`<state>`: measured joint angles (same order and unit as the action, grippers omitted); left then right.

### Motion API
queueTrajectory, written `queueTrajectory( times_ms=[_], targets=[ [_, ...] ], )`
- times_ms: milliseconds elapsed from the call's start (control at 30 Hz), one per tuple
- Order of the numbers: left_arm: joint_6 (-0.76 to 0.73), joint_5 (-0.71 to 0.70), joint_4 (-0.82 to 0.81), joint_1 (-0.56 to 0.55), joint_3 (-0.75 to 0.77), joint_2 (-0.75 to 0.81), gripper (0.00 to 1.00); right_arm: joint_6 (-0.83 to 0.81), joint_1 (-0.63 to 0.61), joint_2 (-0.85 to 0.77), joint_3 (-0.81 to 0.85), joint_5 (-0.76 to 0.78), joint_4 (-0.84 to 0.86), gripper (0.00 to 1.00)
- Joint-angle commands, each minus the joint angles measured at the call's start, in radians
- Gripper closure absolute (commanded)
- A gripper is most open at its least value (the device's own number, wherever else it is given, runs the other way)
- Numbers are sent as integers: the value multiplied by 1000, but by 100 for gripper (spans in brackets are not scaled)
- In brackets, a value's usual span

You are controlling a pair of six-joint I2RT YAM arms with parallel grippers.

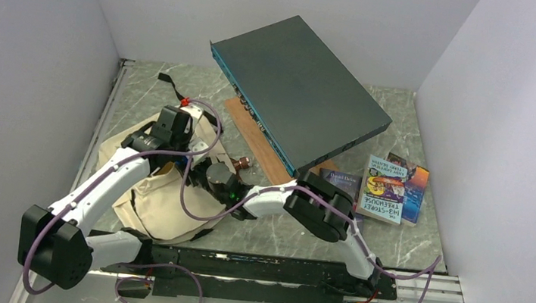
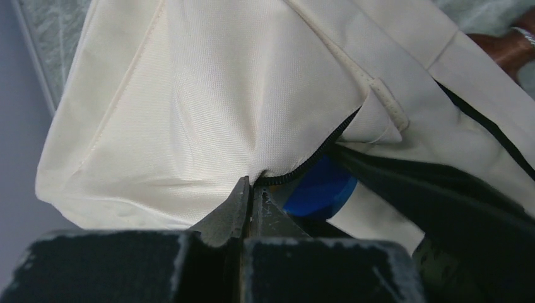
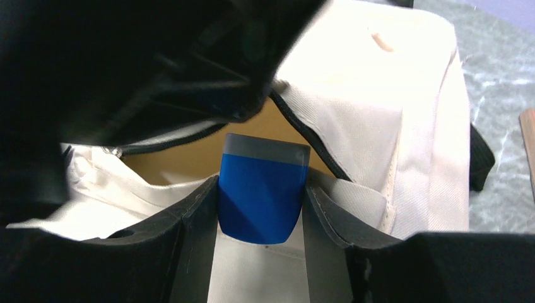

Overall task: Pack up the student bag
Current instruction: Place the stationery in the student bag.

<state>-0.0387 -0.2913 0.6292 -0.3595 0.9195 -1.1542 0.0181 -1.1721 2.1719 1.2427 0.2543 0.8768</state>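
Student bag [image 1: 148, 206]: lies slumped on the left half of the tabletop [image 1: 406, 247], close to the left edge and to the near edge. Its long axis runs roughly from the near edge toward the far edge. A black strap [image 1: 170, 83] trails from it toward the far-left corner. The unzipped mouth faces up and toward the middle of the tabletop, and a tan lining shows inside.

Left claw [image 2: 250, 189]: clenched. Its tips pinch the cream fabric right at the black zipper line, on the rim of the mouth.

Right claw [image 3: 262, 192]: grasping a blue block [image 3: 265, 177] with a grey upper end. Both inner faces press the block's sides. The block sits at the bag's mouth, with cream cloth under the claw and the tan lining behind. In the left wrist view the same blue shape shows just beyond the zipper edge, beside the pinched fabric.

Other items: a large dark grey flat box [image 1: 299, 86] stands tilted over the far middle of the tabletop, its low corner near the centre. A wooden board [image 1: 253, 141] lies partly beneath it. Three books [image 1: 382, 189] lie flat near the right edge, side by side and overlapping, well apart from the bag.
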Motion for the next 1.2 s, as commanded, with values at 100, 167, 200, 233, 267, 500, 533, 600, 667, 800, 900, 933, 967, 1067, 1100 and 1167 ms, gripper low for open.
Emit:
queueTrajectory(
  times_ms=[100, 167, 200, 233, 267, 500, 533, 600, 667, 800, 900, 933, 967, 1067, 1100, 1167],
  targets=[
    [23, 165, -11, -25, -9, 105, 100, 162, 53, -121, -134, -10, 70, 99],
    [23, 152, -17, -25, -19, 128, 100, 183, 58, -122, -148, -46, 94, 99],
    [24, 148, -20, -25, -24, 139, 100, 195, 58, -118, -145, -55, 96, 98],
    [25, 148, -23, -25, -26, 146, 100, 204, 59, -115, -139, -59, 90, 98],
    [25, 151, -23, -25, -26, 151, 100, 214, 59, -111, -130, -64, 87, 98],
    [32, 194, -16, -25, -5, 152, 100, 236, 60, -80, -46, -83, 47, 94],
    [30, 204, -20, -25, -7, 154, 100, 247, 60, -74, -25, -87, 28, 94],
    [30, 193, -16, -25, -5, 153, 100, 279, 61, -69, -15, -99, 37, 93],
    [30, 188, -12, -25, -3, 151, 100, 282, 62, -65, -12, -115, 59, 88],
    [24, 174, -9, -25, -5, 162, 100, 247, 67, -44, -5, -123, 75, 82],
    [22, 165, -19, -25, -12, 178, 100, 241, 86, -8, 2, -169, 111, 82],
    [21, 164, -22, -25, -14, 183, 100, 232, 89, 4, 8, -180, 116, 82],
    [21, 162, -23, -25, -16, 186, 100, 217, 91, 17, 14, -192, 129, 82],
    [23, 156, -30, -25, -22, 193, 100, 167, 98, 58, 33, -240, 184, 79],
    [24, 147, -32, -25, -26, 194, 100, 147, 99, 68, 45, -243, 186, 77],
    [24, 139, -30, -25, -25, 188, 100, 104, 99, 92, 87, -238, 148, 69]
  ],
)
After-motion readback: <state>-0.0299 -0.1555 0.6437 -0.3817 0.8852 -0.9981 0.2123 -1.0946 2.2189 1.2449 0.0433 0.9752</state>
